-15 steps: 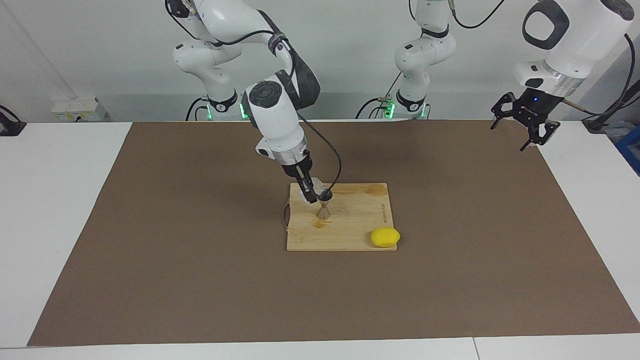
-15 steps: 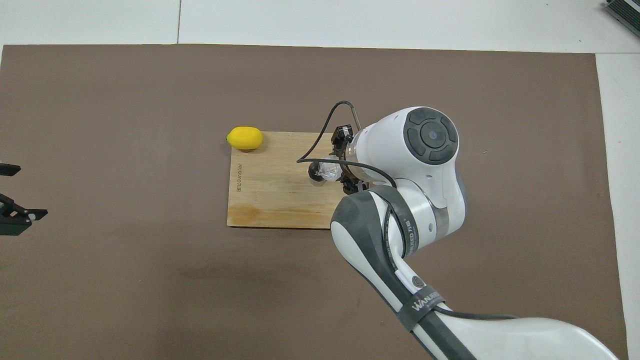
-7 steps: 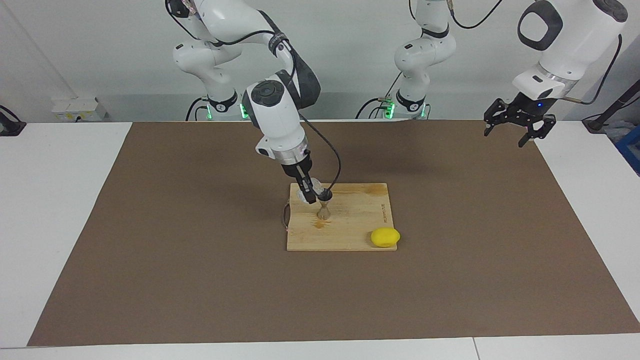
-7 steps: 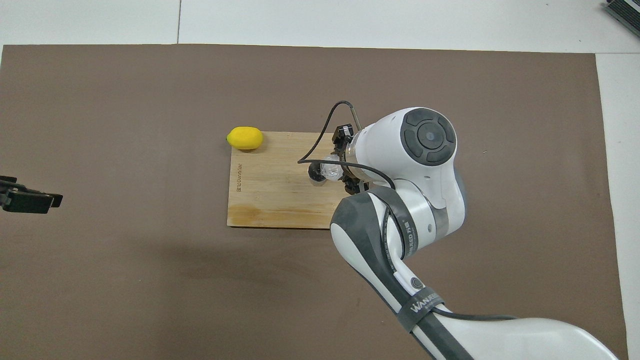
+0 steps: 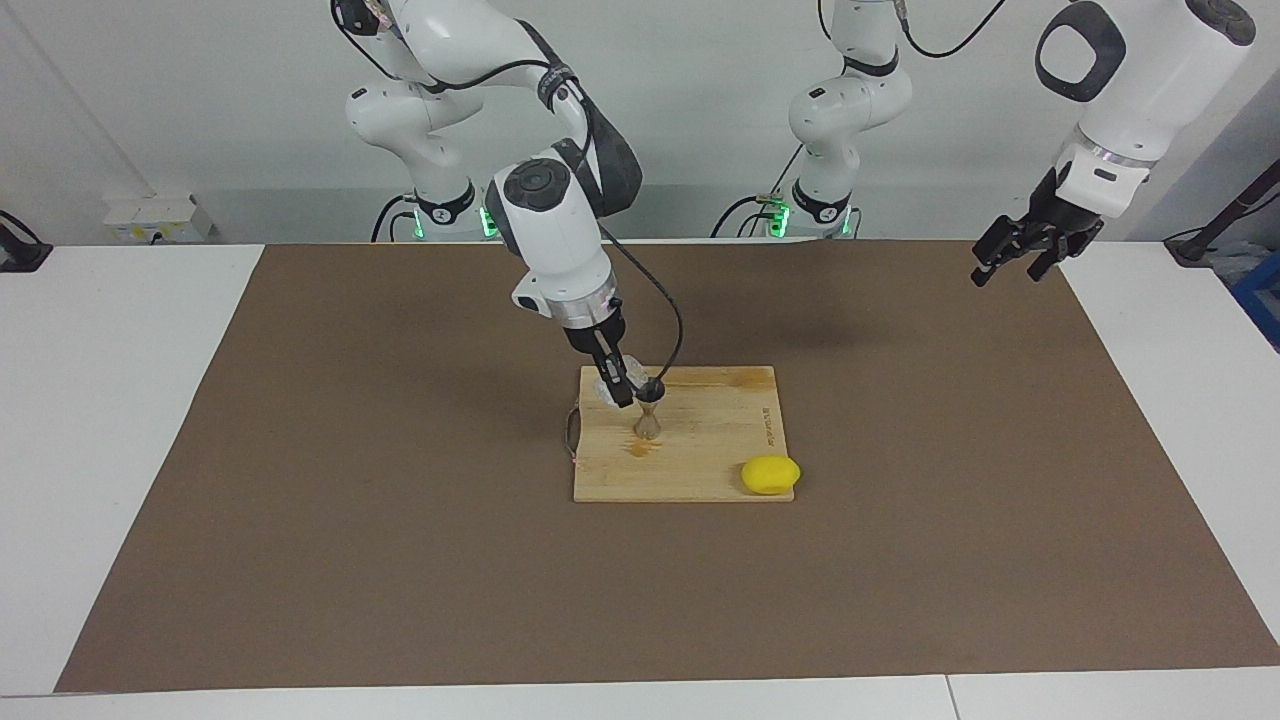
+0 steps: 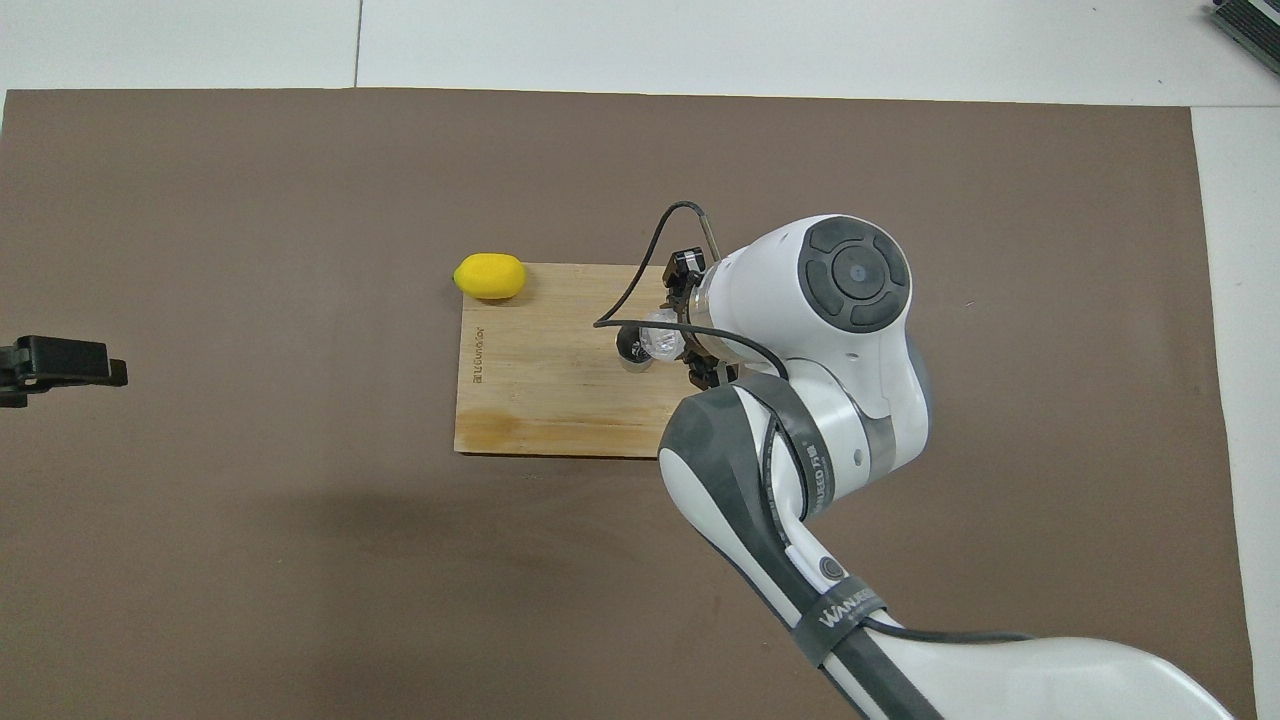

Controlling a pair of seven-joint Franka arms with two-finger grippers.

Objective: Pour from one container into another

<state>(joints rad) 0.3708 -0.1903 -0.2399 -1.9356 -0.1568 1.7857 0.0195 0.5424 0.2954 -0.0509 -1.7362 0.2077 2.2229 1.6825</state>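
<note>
Brown mat (image 5: 300, 500), right hand (image 5: 622, 388) tipping tumbler (image 5: 612, 384) over jigger (image 5: 648, 418)

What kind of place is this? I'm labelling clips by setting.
Probably a robotics lab, not a kitchen: a brown mat covers a white table, with only a cutting board, lemon, jigger and tumbler as props.

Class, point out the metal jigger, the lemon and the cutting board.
jigger (image 5: 648, 424), facing view, lower cone.
lemon (image 5: 770, 474), facing view, middle of its yellow skin.
cutting board (image 6: 530, 400), overhead view, bare wood.
</note>
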